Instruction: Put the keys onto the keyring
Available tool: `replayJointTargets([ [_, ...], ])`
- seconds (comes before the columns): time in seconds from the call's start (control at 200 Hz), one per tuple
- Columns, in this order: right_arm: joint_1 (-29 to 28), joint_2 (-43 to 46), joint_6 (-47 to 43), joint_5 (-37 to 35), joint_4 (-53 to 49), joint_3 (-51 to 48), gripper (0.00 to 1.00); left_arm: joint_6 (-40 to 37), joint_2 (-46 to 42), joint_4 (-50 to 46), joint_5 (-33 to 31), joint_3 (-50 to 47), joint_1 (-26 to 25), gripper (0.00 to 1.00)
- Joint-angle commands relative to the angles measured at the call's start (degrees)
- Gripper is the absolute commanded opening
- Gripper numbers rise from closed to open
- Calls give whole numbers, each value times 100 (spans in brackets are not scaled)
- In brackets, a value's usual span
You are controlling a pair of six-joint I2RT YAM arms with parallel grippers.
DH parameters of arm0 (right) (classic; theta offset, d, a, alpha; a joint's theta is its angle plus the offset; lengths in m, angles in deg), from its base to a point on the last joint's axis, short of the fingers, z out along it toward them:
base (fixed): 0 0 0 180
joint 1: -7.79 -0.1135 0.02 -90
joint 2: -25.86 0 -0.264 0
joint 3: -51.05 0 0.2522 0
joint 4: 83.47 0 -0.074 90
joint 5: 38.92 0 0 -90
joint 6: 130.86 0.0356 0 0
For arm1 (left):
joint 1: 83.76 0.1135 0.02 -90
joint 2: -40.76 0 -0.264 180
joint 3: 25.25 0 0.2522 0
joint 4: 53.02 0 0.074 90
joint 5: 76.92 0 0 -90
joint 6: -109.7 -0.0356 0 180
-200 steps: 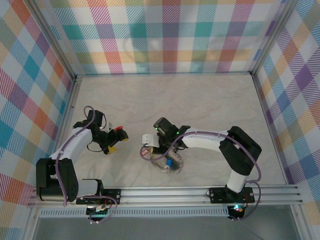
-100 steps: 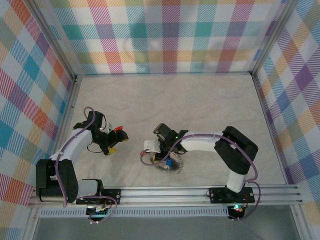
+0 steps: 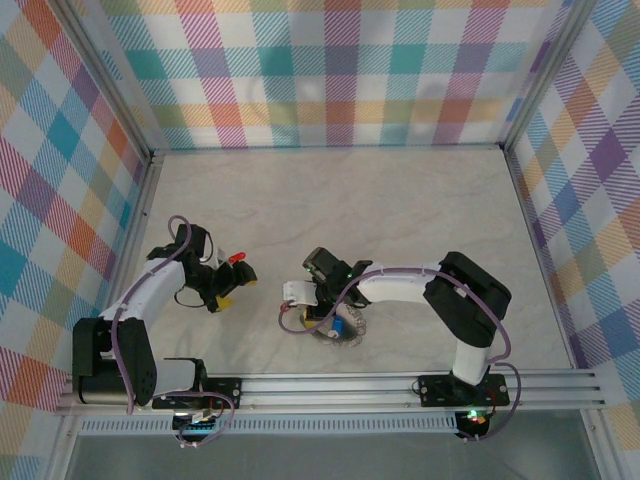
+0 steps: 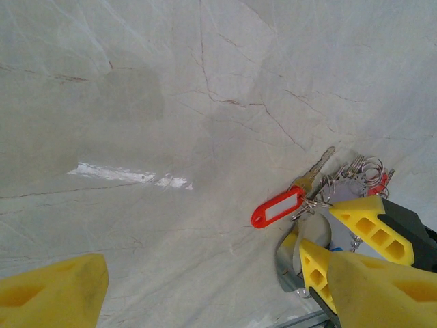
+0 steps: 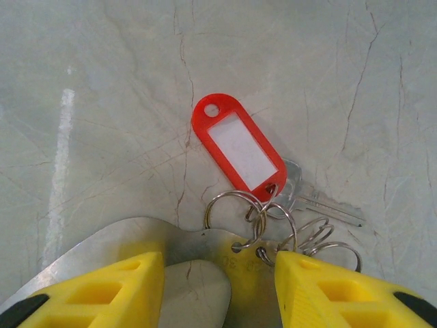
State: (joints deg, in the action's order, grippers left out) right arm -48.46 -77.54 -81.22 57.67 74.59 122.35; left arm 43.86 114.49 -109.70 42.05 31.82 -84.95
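Enclosing keys [image 5: 237, 145] on veined marble tabletop [image 3: 400, 205], plaid walls [image 3: 340, 70] rise.

Left arm [image 3: 150, 290] sits folded low, left hand [image 4: 218, 297] spread wide. Right arm [image 3: 400, 283] curls in toward the middle, right hand [image 5: 212, 280] pointed down at the bench, fingers [image 5: 95, 290] partly apart.

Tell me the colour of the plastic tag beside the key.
Red tag with a white insert; best in right wrist view.

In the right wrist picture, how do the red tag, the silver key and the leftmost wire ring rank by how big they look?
1. red tag
2. silver key, partly hidden under the tag
3. leftmost wire ring
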Motion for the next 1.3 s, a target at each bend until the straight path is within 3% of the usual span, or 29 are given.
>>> replayJointTargets([
  [0.0, -46, 132, -208, 337, 205, -52, 47, -17, -45, 63, 72, -45, 75, 84],
  [0.165, -111, 136, -387, 682, 6, -59, 44, -17, -73, 55, 61, -57, 75, 84],
  [0.505, -183, 517, -572, 629, 159, -516, 42, 0, -63, 64, 70, -51, 74, 84],
  [0.695, 143, 712, 196, 212, 779, -595, 51, -2, -46, 73, 68, -42, 73, 84],
  [1.09, 141, 68, 154, 256, 510, -190, 56, 17, -40, 124, 70, -82, 71, 84],
  [1.295, 36, -42, -155, 334, 310, -146, 48, 12, -13, 134, 78, -86, 74, 84],
])
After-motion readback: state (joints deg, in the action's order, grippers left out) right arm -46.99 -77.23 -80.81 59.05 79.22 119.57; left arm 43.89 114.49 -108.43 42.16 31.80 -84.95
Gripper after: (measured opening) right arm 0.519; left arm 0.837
